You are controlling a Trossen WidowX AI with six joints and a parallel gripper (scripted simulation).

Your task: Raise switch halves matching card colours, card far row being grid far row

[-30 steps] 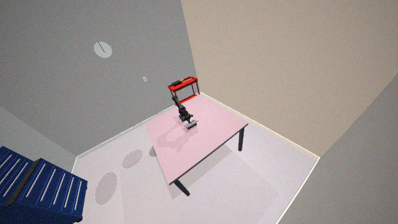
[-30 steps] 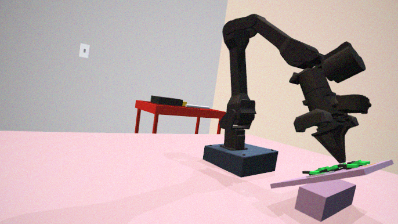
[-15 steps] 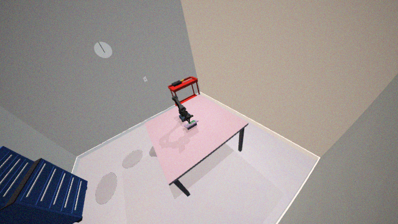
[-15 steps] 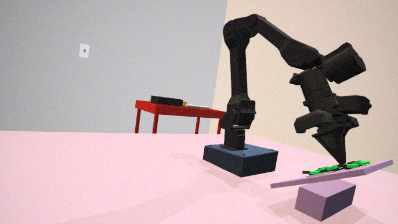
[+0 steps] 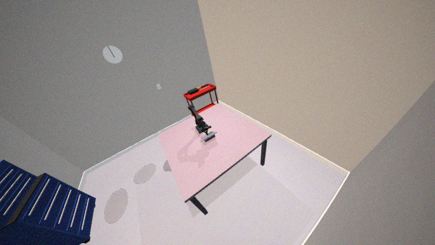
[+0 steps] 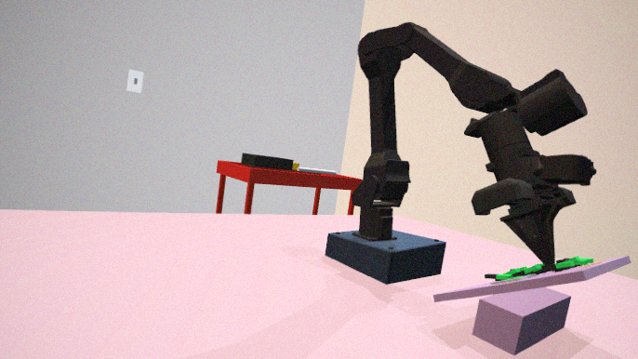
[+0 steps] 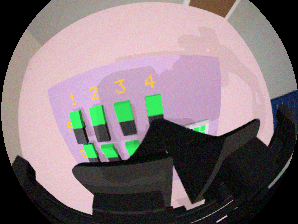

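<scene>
My gripper (image 5: 207,134) (image 6: 550,267) (image 7: 157,123) is shut and empty. Its tips are down at the switches on the tilted lilac panel (image 6: 465,294) (image 7: 195,80), and appear to touch them. In the wrist view, the tips cover the near end of the far-row column 4 switch (image 7: 154,105). Far-row switches 1 (image 7: 76,120), 2 (image 7: 97,115) and 3 (image 7: 123,111) show green far halves and dark near halves. Part of the second row (image 7: 90,151) shows below; the fingers hide the rest. The card (image 7: 201,128) is mostly hidden, with a few green squares visible. Which ends are raised is unclear.
The panel stands on a lilac block (image 6: 498,318) on the pink table (image 5: 234,143) (image 6: 139,279). The arm's dark blue base (image 6: 358,253) stands beside it. A red side table (image 5: 200,92) (image 6: 302,178) stands behind, and a blue container (image 5: 63,206) is on the floor.
</scene>
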